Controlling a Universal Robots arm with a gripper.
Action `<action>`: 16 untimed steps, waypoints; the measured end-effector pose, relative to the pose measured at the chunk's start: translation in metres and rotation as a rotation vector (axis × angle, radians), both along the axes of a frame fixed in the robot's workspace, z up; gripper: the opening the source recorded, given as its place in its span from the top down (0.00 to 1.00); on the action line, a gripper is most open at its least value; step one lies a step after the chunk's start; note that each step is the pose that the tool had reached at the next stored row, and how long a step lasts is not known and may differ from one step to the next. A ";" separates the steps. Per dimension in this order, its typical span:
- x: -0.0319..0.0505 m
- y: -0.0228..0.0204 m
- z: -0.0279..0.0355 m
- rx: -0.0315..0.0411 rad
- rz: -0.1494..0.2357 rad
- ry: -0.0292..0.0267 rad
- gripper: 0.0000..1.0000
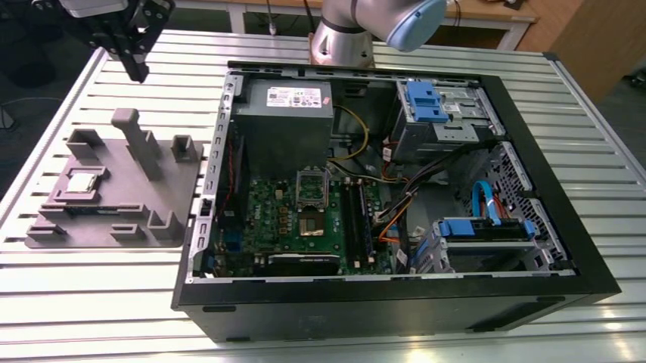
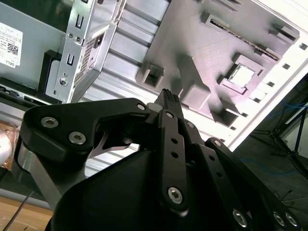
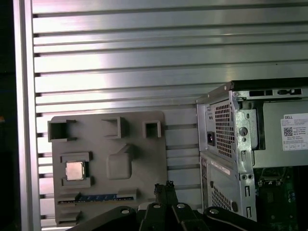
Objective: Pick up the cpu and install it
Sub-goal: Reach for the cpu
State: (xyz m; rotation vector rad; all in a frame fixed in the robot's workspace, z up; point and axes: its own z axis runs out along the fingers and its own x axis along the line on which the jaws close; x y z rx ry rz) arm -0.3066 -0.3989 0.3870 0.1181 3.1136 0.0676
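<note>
In the exterior view our gripper (image 1: 138, 72) hangs high over the table. Its fingers are drawn together with nothing between them. The cpu (image 1: 81, 183) sits well below it in a pocket of the grey tray (image 1: 111, 166).

In the second wrist view the cpu (image 2: 243, 74) lies far beyond the fingertips (image 2: 169, 98).

In the first wrist view it (image 3: 73, 170) lies off to one side of the gripper (image 3: 166, 186).

We judge this to be the reach. We should centre over the chip, spread the fingers, and descend square, clear of the tray's tall post (image 1: 141, 147).
</note>
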 end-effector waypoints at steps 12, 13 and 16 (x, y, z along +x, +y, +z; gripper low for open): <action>-0.0043 0.0000 0.0000 0.0000 0.000 0.0000 0.89; -0.0046 0.0000 0.0000 0.0000 0.000 0.0001 0.89; -0.0064 0.0000 -0.0001 0.0000 0.000 0.0000 0.89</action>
